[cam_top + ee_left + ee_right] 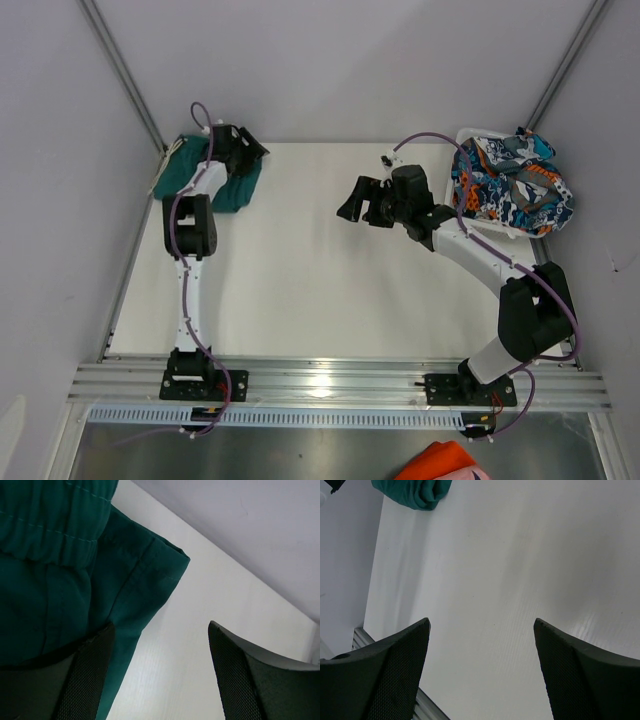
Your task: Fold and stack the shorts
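The dark teal-green shorts (228,185) lie bunched in the far left corner of the table. My left gripper (240,148) hovers over them, open. In the left wrist view the teal shorts (55,580) fill the left side, and the gripper (160,672) has its left finger (87,680) over the fabric's edge and its right finger over bare table. The printed orange, blue and white shorts (512,185) lie heaped in the white basket (470,135) at the far right. My right gripper (352,202) is open and empty above the table's middle (482,670). The teal shorts also show at the top left of the right wrist view (417,492).
A plain orange cloth (445,465) pokes in at the bottom edge, in front of the arm bases. Grey walls close the table on the left, back and right. A metal rail (330,385) runs along the near edge.
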Available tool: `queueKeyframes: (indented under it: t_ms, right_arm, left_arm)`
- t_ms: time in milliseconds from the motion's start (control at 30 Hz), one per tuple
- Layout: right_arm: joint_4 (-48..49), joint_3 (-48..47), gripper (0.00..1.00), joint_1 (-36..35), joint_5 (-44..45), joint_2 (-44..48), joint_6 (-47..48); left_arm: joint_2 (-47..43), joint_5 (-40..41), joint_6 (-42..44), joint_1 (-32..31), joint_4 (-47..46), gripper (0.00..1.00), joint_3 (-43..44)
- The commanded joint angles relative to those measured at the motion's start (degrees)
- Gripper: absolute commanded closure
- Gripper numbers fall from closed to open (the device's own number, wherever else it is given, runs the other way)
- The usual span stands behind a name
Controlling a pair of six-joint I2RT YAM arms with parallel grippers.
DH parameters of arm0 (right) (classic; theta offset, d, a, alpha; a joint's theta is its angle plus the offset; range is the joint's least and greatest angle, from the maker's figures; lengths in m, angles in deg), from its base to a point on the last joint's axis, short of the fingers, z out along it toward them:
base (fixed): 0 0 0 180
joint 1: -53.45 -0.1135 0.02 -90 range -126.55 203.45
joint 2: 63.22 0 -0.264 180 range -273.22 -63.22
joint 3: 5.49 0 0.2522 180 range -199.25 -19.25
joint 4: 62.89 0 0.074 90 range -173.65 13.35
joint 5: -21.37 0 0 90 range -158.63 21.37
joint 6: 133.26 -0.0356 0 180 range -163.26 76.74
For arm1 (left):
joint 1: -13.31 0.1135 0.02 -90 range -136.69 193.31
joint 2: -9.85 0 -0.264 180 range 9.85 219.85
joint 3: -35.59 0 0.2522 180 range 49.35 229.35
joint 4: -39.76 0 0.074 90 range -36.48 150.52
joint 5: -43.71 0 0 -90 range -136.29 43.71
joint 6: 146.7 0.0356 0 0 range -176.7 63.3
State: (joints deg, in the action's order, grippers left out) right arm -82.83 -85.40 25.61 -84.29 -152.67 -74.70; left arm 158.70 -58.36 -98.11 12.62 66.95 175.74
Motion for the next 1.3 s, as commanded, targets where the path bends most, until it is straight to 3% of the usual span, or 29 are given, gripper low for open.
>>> queueKeyframes:
  t_ms: [0, 133, 267, 400, 467, 500, 633, 933, 1100, 1267]
  right_arm:
    - [0.1, -2.0, 0.14, 0.2, 0.9, 2.1, 0.6]
    - [-1.0, -2.4, 0.14, 0.4, 1.9, 1.8, 2.4]
    - [-7.5, -10.2, 0.13, 3.4, 2.6, -0.2, 8.1]
    - [-16.1, -22.9, 0.11, 7.5, 8.6, -1.5, 10.9]
    - [-17.1, -22.9, 0.02, 8.3, 13.5, 0.7, 10.9]
    - [-17.6, -22.3, 0.01, 8.4, 19.1, 1.5, 11.2]
    - [-21.2, -22.6, 0.0, 10.2, 28.2, 2.2, 11.5]
    - [-25.1, -25.0, 0.04, 23.2, 31.1, -2.7, 10.1]
    - [-30.7, -31.8, 0.06, 24.1, 38.0, -10.4, 14.8]
    - [-29.9, -31.3, 0.09, 24.2, 41.6, -14.8, 16.1]
  left_arm:
    - [-0.4, 2.3, -2.0, 3.9, -2.1, 0.21, -3.2]
    - [-3.2, -0.9, -0.9, 3.9, -4.5, 0.18, -6.0]
    - [-10.5, -4.8, 0.6, 3.7, -5.5, 0.01, -10.3]
    - [-22.2, -3.0, 2.6, 3.6, -3.4, 0.01, -17.1]
    - [-31.1, 0.2, 3.7, 3.3, -3.4, 0.01, -25.1]
    - [-37.3, 1.3, 4.1, 3.2, -3.9, 0.01, -31.7]
    - [-49.8, 4.0, 5.2, 3.1, -4.0, 0.01, -40.7]
    - [-74.2, 7.7, 7.0, -1.2, -10.3, 0.01, -63.5]
    - [-85.6, 8.7, 5.1, -2.4, -15.4, 0.01, -77.4]
    - [-91.9, 12.3, 5.9, -3.4, -17.5, 0.01, -85.6]
